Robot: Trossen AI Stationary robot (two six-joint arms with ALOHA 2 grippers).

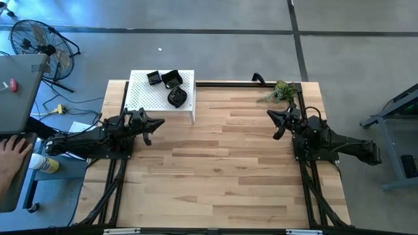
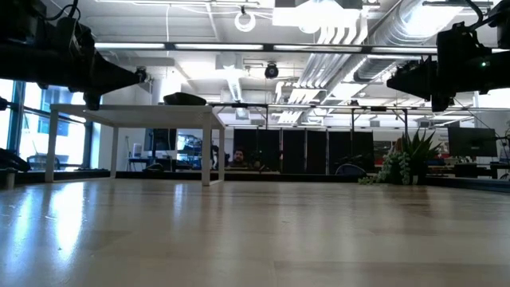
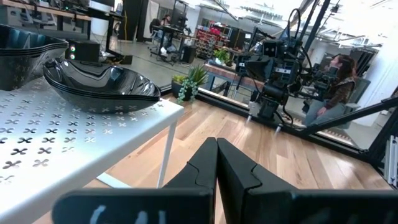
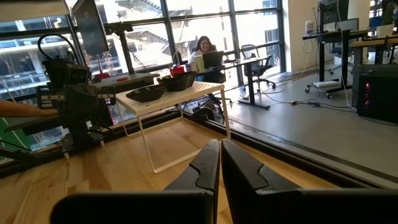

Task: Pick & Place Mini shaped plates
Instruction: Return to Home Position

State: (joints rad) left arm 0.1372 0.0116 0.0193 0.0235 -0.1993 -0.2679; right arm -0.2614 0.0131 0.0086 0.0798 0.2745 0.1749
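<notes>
Stacks of small glossy black plates (image 1: pixel 168 86) rest on the white perforated stand (image 1: pixel 145 99) at the table's far left. In the left wrist view a stack of rounded plates (image 3: pixel 102 86) sits at the stand's corner, with another stack (image 3: pixel 25 53) behind it. They also show in the right wrist view (image 4: pixel 163 84). My left gripper (image 1: pixel 157 124) is shut and empty, hovering beside the stand's near right corner. My right gripper (image 1: pixel 273 117) is shut and empty at the table's far right, near the green plant sprig (image 1: pixel 279 91).
The stand's thin legs (image 3: pixel 166 152) rise from the wooden table (image 1: pixel 222 170). A person's hand (image 1: pixel 13 153) lies at a laptop off the table's left side. A fan (image 1: pixel 39 42) stands on the floor behind. People sit in the room beyond.
</notes>
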